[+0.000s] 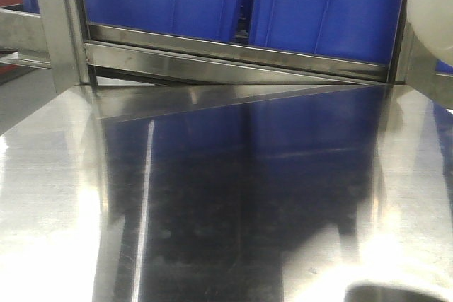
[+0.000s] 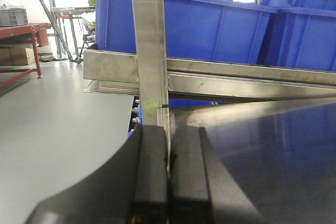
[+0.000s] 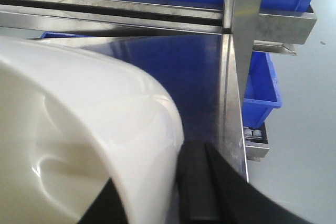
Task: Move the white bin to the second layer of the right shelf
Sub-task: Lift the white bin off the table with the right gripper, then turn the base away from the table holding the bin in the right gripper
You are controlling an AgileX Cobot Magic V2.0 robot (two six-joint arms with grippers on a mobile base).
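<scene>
Right claw (image 3: 157, 182) grips white bin (image 3: 79, 119) | steel table (image 1: 226, 210) mirrors blue crates (image 1: 318, 12)

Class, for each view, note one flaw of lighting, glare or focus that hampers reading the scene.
Front-facing view: white glare blooms on the steel table at its lower corners, and the blue crates reflect darkly across its middle. Left wrist view: the background above the crates is blown out white. Right wrist view: the white bin looms close, soft-edged, streaked with highlights.
</scene>
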